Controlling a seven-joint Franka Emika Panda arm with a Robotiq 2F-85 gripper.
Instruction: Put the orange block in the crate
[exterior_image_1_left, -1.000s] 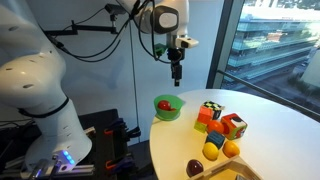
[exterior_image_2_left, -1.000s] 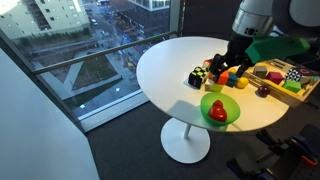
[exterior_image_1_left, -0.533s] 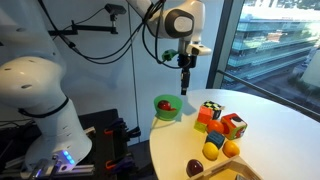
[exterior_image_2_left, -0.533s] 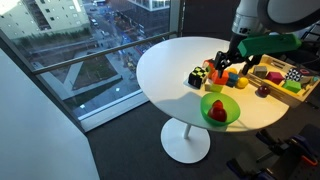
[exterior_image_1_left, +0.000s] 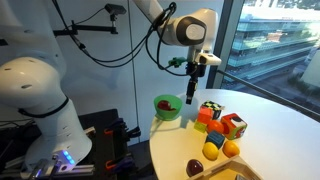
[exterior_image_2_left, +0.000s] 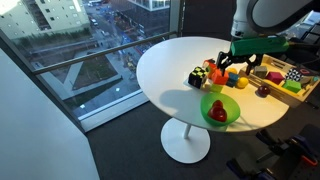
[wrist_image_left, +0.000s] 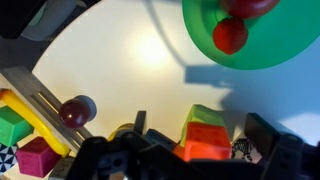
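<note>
Gripper (exterior_image_1_left: 191, 102) above the white round table (exterior_image_1_left: 283, 128), fingers spread and empty, orange block (wrist_image_left: 205, 141) beneath, green bowl (exterior_image_1_left: 167, 107) beside, crate (exterior_image_1_left: 238, 173) apart.

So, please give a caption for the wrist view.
Wrist view: orange block below, green bowl with red fruit above.

Both exterior views distant, sharing the table (exterior_image_1_left: 280, 125) (exterior_image_2_left: 170, 65), wrist view close overhead
</note>
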